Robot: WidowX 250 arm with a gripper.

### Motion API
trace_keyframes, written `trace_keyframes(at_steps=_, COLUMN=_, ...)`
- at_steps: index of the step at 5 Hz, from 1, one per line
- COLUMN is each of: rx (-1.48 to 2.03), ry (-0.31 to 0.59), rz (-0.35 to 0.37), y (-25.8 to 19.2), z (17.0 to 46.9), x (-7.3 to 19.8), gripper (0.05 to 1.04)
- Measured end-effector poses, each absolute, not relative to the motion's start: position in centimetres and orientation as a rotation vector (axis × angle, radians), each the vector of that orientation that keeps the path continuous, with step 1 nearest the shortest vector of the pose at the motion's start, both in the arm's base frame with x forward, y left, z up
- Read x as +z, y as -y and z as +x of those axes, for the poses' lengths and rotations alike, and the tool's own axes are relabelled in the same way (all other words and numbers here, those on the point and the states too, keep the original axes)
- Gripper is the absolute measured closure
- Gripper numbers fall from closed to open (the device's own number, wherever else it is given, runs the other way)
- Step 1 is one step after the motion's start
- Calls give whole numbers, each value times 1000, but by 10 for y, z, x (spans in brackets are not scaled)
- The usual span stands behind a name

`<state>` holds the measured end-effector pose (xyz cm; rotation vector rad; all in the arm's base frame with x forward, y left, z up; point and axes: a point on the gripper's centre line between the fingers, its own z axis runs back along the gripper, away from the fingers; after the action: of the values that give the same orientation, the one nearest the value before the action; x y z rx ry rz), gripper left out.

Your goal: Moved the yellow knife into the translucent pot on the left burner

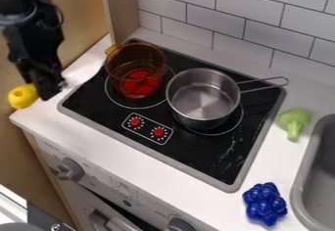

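Observation:
The gripper (42, 87) hangs at the left, over the counter's left corner and to the left of the stove. It is shut on the yellow knife (23, 96), whose rounded yellow end with a small dark hole sticks out on the left side; a blade cannot be made out. On the left burner stands the translucent amber pot (135, 68), upright, with red contents visible through it. A gap of counter and stove edge separates the knife from this pot.
A steel saucepan (203, 97) sits on the right burner, its handle pointing right. Green toy broccoli (294, 122) and blue toy grapes (265, 204) lie on the counter beside the grey sink (302, 186). A tiled wall (229, 22) rises behind the stove (209, 149).

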<state>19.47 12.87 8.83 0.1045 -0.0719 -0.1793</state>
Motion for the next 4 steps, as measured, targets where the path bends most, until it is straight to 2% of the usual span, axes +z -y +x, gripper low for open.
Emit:
trace_keyframes(at_steps=2, rx=-143, ry=25, rz=107, y=-109, z=207, x=127, gripper=766)
trace_keyframes(at_steps=3, rx=-198, ry=103, rz=74, y=-105, z=228, x=138, gripper=766)
trace_keyframes(at_steps=4, rx=-263, ry=194, rz=45, y=-104, z=253, x=129, gripper=766)
